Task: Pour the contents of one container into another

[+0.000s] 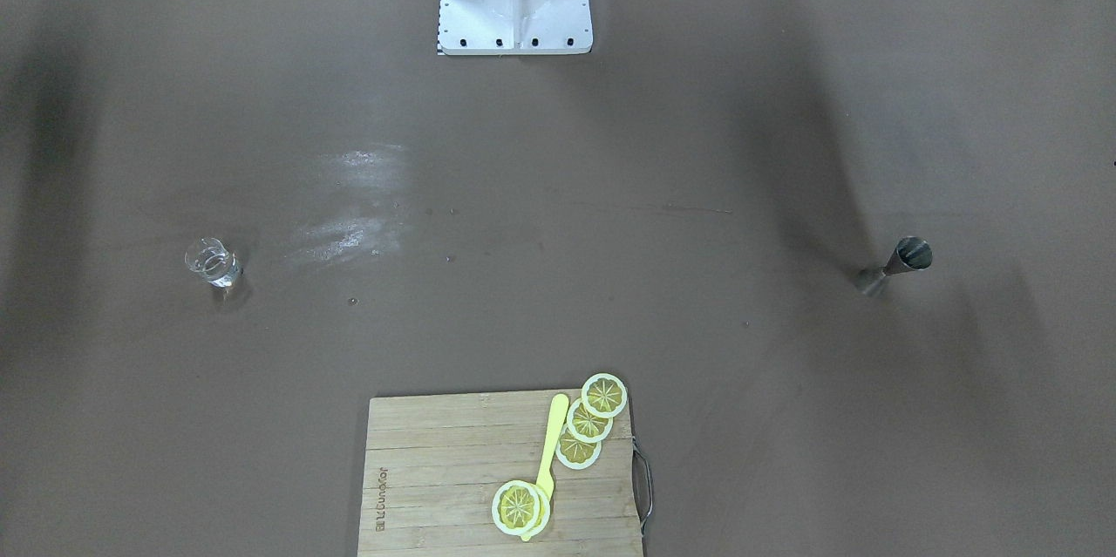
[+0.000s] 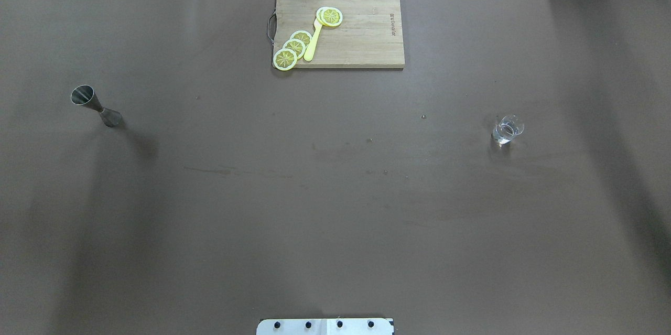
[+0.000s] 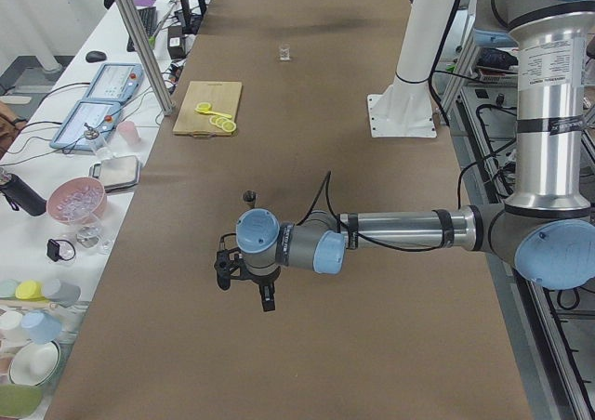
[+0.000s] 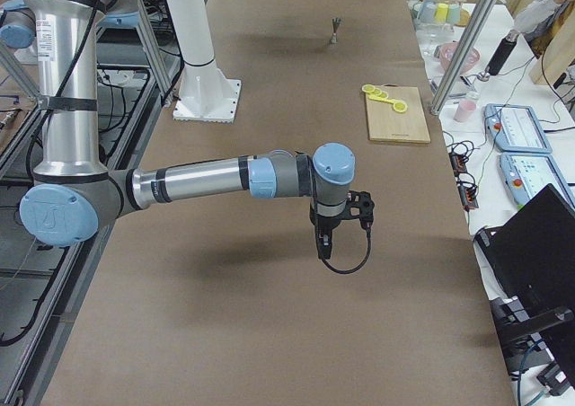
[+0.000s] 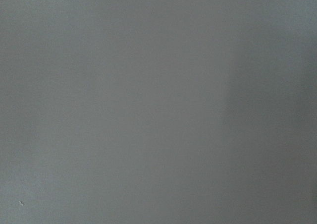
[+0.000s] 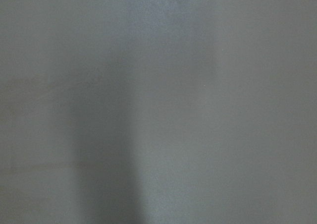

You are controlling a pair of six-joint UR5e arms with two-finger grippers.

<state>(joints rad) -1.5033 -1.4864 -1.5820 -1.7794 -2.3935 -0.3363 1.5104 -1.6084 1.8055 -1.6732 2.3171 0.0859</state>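
I cannot tell how wide your right hand (image 4: 323, 242) stands, so open it fully before lowering around the small clear glass tumbler (image 2: 507, 129).

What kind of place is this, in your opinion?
Probably a robotics test lab: a robot arm reaches over a long brown-covered table, and control pendants lie beside it.
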